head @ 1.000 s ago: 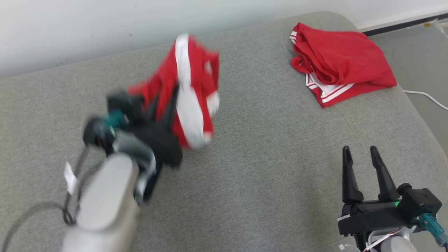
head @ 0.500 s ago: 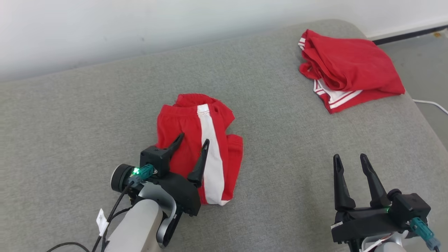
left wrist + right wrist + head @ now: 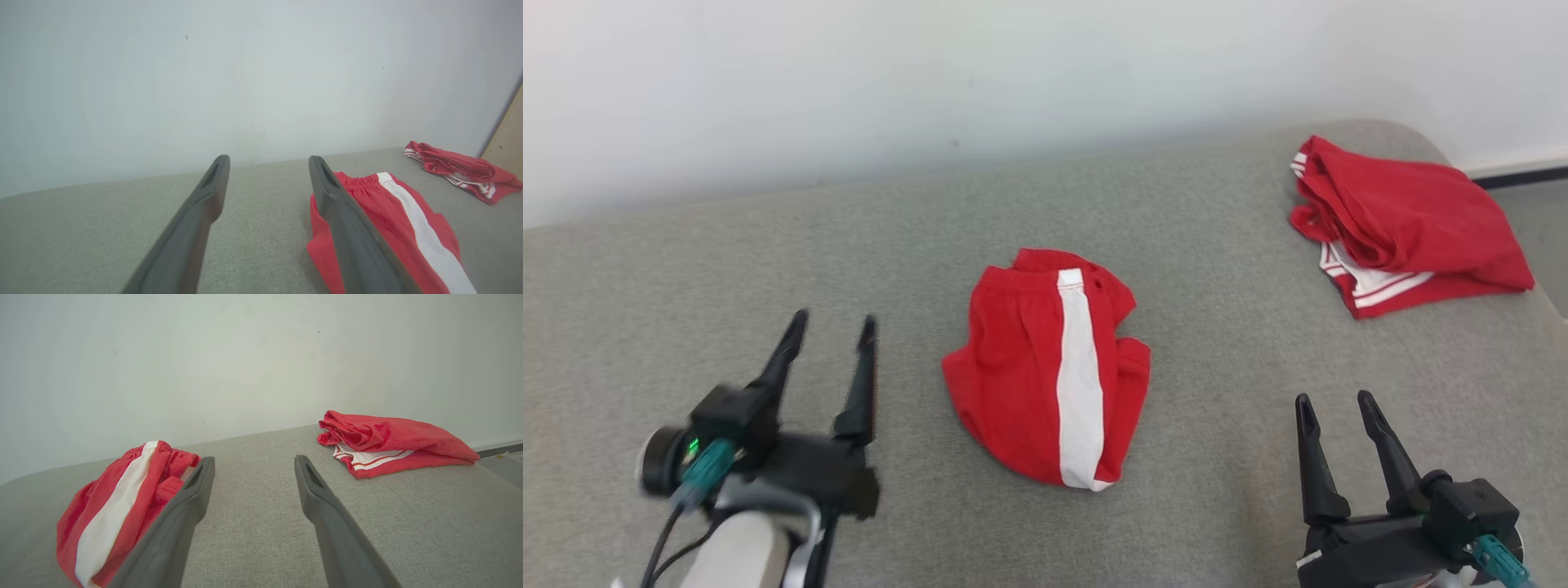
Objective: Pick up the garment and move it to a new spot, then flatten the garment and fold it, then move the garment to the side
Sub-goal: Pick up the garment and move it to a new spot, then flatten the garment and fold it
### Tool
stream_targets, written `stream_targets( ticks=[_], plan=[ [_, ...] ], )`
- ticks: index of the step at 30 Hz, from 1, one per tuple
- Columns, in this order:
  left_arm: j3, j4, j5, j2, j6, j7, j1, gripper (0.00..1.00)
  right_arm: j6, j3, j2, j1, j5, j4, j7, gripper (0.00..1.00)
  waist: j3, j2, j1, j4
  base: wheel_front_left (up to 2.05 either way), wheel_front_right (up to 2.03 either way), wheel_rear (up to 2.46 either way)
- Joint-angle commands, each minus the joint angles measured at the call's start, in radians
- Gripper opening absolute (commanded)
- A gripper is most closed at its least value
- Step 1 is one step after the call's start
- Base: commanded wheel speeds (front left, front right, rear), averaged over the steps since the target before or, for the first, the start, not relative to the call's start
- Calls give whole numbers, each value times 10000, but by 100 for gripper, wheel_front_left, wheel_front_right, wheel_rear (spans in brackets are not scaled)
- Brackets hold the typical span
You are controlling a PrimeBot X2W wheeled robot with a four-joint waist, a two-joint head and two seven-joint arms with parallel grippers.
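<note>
Grey cushion bears striped shorts and folded red garment.

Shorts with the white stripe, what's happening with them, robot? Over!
Left gripper open, empty, left of shorts. Right gripper open, empty. Shorts bunched on grey cushion, unheld. Nothing blocking; second red garment lies far right.

The left gripper was held raised, its jaws spread wide and empty; the right gripper was likewise held with jaws parted, pointed forward.

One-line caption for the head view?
Open left gripper and open right gripper flank striped red shorts on grey cushion; second red garment lies far right.
</note>
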Motion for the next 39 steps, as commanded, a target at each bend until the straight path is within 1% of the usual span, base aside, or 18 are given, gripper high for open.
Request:
stream_targets(
  ticks=[1,3,7,13,17,29,39],
  plan=[
    [320,-390,158,162,77,-10,590,100,-31,16,-121,168,-80,31,-44,100,-440,1,1,443,0,0,0],
    [713,-932,211,242,157,-11,1194,100,-31,49,-187,220,-62,33,-46,100,-569,1,1,572,0,0,0],
    [1459,-1857,414,290,171,-12,2318,100,-31,74,-241,349,-28,6,-44,100,-720,1,1,801,0,0,0],
    [2325,-2753,690,57,-106,-13,3689,100,-29,151,-229,462,-11,-43,-44,100,-772,1,1,986,0,0,0],
    [2673,-3092,906,-174,-455,-13,4276,100,-31,123,-232,561,18,-73,-44,100,-775,1,1,1091,0,0,0],
    [3530,-3572,1406,-966,-1251,-14,4924,100,-31,-20,-156,913,82,-22,-44,100,-757,1,1,1255,0,0,0],
    [3832,-3493,1721,-1270,-1572,-14,5097,100,-31,-43,-77,919,124,67,-44,100,-722,1,1,1248,0,0,0]
  ],
)
